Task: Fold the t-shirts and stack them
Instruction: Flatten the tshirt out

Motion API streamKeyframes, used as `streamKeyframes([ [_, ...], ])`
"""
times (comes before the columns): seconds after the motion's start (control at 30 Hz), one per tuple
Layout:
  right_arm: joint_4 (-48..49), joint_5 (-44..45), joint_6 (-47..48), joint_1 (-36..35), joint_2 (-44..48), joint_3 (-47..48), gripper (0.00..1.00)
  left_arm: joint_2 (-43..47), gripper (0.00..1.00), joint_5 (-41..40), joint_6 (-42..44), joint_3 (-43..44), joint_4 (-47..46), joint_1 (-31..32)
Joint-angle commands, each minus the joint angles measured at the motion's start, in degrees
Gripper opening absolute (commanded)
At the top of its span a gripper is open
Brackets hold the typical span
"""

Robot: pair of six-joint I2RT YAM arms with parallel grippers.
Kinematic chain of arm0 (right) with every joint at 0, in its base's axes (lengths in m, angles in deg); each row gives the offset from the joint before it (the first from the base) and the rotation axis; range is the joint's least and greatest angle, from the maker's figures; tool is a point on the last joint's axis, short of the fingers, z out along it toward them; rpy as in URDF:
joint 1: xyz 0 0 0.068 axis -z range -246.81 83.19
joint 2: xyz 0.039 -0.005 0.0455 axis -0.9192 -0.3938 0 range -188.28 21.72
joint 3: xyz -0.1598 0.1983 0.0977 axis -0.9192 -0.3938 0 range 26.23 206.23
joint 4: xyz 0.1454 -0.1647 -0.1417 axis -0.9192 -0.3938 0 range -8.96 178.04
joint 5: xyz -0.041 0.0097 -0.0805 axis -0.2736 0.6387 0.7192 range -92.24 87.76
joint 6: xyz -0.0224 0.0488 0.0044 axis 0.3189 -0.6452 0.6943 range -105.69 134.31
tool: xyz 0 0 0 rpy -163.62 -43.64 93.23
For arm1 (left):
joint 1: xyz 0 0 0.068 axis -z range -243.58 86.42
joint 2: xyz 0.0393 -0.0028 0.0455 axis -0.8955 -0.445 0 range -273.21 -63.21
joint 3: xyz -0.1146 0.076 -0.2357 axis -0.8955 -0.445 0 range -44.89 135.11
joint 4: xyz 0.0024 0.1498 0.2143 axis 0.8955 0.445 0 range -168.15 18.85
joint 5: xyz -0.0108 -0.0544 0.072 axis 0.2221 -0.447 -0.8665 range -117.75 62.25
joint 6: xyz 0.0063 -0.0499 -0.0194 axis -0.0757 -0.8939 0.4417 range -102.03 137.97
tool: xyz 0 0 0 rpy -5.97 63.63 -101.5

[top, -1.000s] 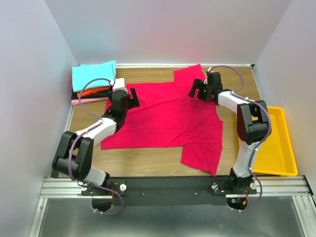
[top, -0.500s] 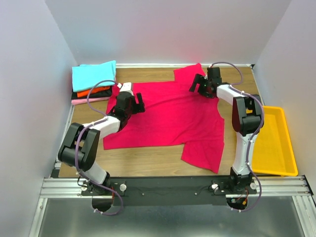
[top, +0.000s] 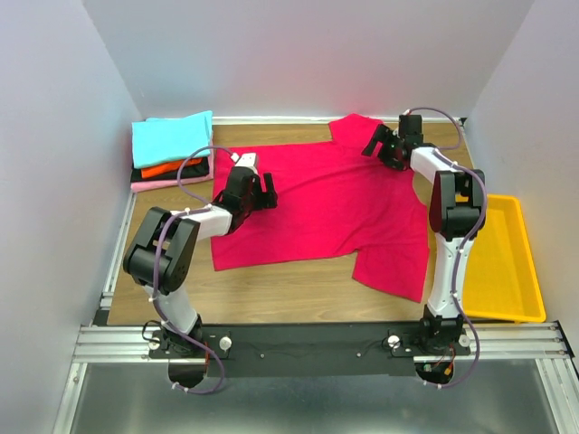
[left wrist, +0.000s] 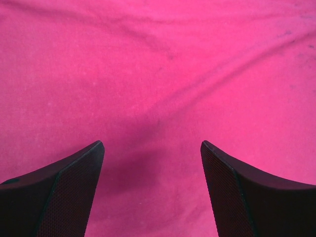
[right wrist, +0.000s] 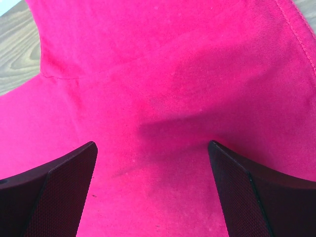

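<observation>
A large crimson t-shirt [top: 326, 208] lies spread flat on the wooden table [top: 271, 289]. My left gripper [top: 262, 192] is open, low over the shirt's left part; the left wrist view shows only red cloth [left wrist: 158, 74] between its fingers [left wrist: 64, 192]. My right gripper [top: 384, 147] is open over the shirt's far right sleeve area; the right wrist view shows cloth [right wrist: 163, 89] with the sleeve hem at the right. A folded stack sits at the far left: cyan [top: 172, 137] on top, then orange-red [top: 172, 167], black [top: 167, 175] and pink [top: 158, 184].
A yellow plastic bin [top: 507, 262] stands at the right edge of the table. White walls close in the back and both sides. A metal rail [top: 308, 339] with the arm bases runs along the near edge.
The crimson shirt has slid to the right across the table. Both grippers moved right with it, the right one toward the far right corner, the left one toward the middle.
</observation>
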Motion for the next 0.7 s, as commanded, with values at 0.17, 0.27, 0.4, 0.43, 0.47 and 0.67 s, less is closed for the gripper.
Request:
streamKeyframes([
  [0.17, -6.83, -0.63, -0.33, 1.78, -4.06, 0.48, 1.0, -2.41, 0.85, 4.64, -2.56, -0.34, -1.84, 0.94],
  [0.27, -6.92, -0.98, -0.33, 1.95, -3.79, 0.3, 1.0, -1.53, 0.85, 3.15, -3.96, -1.83, -1.84, 1.64],
  [0.4, -6.83, -1.59, -0.42, 1.95, -3.79, 0.3, 1.0, -3.27, 0.85, 2.62, -4.84, -1.93, -0.88, 1.82],
  [0.43, -6.83, -1.94, -0.5, 1.95, -3.71, 0.3, 1.0, -4.07, 0.84, 2.7, -4.85, -0.88, -0.01, 1.82],
  [0.47, -6.83, -2.3, -0.42, 1.95, -3.71, 0.22, 1.0, -4.86, 0.84, 2.7, -4.85, -0.35, 0.35, 1.82],
  [0.67, -6.83, -2.48, -0.24, 2.04, -2.04, -1.37, 1.0, -8.64, 0.82, 2.61, -4.67, 2.38, 0.09, 1.82],
])
